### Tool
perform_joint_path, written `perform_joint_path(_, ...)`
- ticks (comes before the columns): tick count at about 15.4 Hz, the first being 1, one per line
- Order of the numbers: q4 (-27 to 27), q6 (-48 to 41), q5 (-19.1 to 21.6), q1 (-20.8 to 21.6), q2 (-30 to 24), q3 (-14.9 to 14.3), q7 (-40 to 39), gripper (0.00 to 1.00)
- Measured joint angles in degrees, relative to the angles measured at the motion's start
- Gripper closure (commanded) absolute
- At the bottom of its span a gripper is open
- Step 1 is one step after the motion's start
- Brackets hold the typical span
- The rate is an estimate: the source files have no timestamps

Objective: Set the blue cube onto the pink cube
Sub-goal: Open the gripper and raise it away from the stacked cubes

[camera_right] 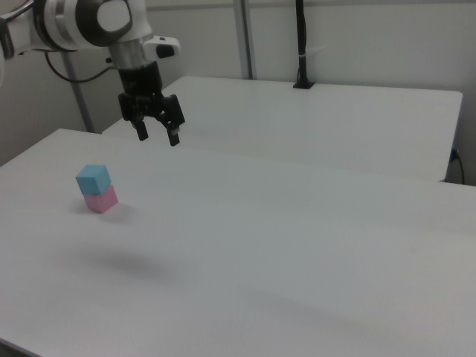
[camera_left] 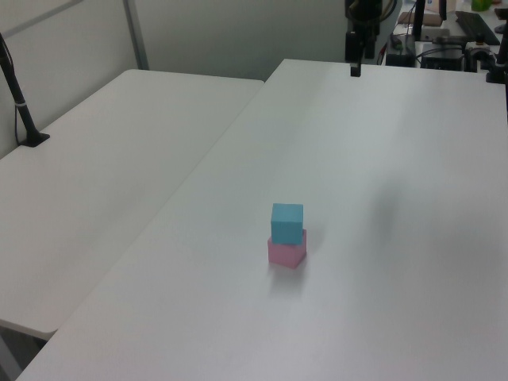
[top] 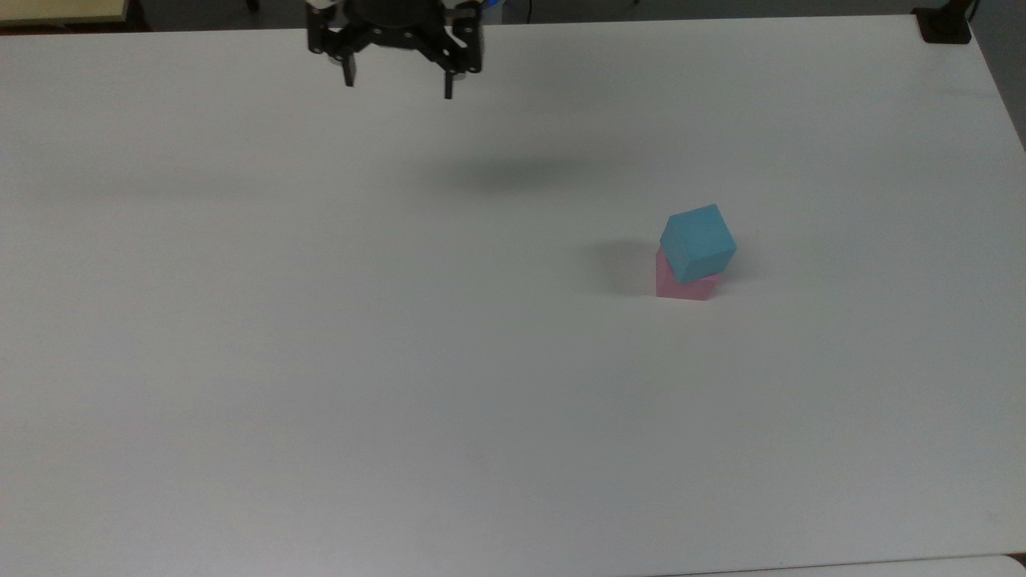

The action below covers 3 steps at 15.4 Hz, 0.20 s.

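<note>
Resting: blue cube (top: 697, 242) atop pink cube (top: 681, 284), slightly rotated, on table (top: 321, 361). Gripper (top: 398, 84) well apart, fingers spread wide, holding nothing. Stacking judged complete; nothing left.

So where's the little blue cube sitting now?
The blue cube rests on top of the pink cube, right of centre in the top view, on the white table.

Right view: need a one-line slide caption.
Blue cube stacked on the pink cube on the white table, with the gripper raised clear, fingers open and empty.
</note>
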Motion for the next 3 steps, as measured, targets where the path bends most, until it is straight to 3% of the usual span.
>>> perform_joint_path(3,0.0,-0.5,0.0,-0.7,-0.5,-1.0,0.0,0.00)
